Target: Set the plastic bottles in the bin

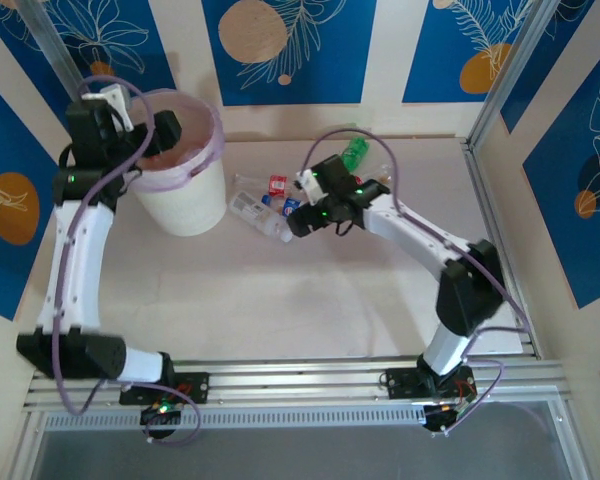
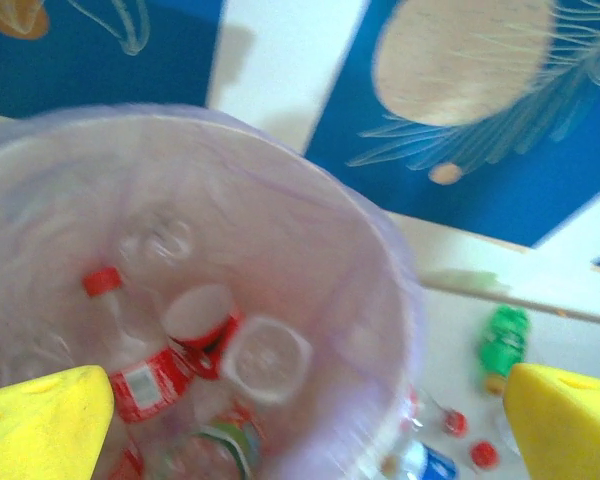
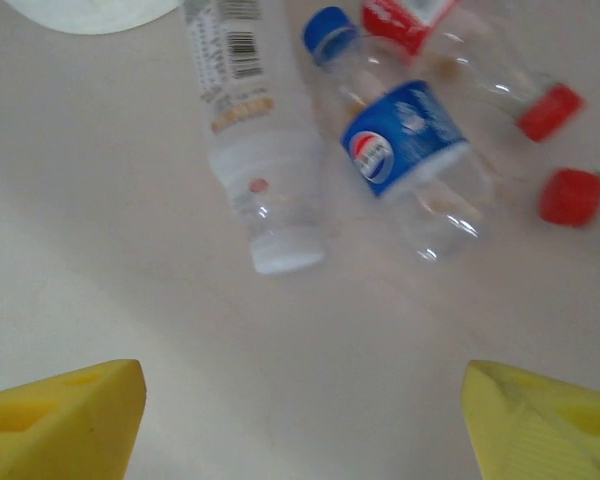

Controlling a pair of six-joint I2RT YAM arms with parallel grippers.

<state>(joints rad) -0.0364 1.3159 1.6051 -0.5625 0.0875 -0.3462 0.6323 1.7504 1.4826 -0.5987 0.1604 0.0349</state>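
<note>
Over bin (image 2: 385,300) | left end effector (image 2: 305,425) wide, empty | right end effector (image 3: 302,415) wide, bottles (image 3: 405,150) just ahead

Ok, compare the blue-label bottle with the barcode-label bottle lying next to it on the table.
The blue-label bottle wears a blue wrap with a round logo; the barcode-label bottle has a pale wrap. The blue-label bottle's cap is blue and points to the top of the right wrist view; the barcode-label bottle's seems white and points to the bottom. Both are clear and lie flat on the table.
</note>
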